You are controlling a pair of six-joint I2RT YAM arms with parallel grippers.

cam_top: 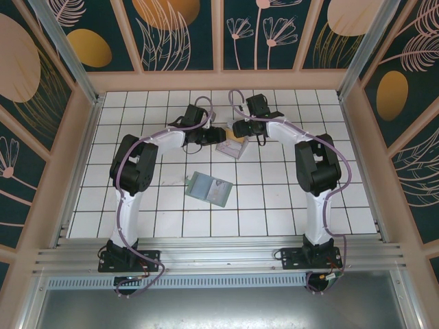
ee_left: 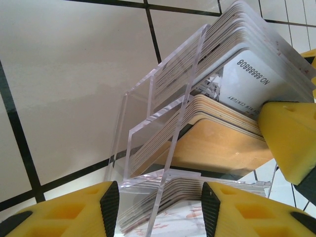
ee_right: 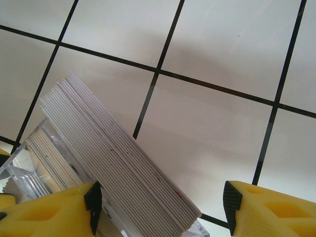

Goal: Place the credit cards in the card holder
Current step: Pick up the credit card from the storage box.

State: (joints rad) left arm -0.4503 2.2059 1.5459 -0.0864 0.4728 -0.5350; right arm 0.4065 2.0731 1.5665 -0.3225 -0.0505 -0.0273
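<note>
Tiled counter (cam_top: 288, 205): bare tiles all round the work, and the far panelled wall stands close behind the grippers (little room to swing there).

Card holder (cam_top: 209, 186): lies open mid-counter, nearer the arm bases. Whether any card is in it is too small to tell.

Credit cards (ee_right: 118, 163): thick stacks in a clear tiered acrylic stand (ee_left: 140, 128) at far centre, well apart from the holder. Judged barely begun.

Right gripper (ee_right: 159, 202): fingers spread wide astride the top stack, not clamped.

Left gripper (ee_left: 158, 210): fingers half-spread, flanking the stand's base; cannot tell whether they grip it.
</note>
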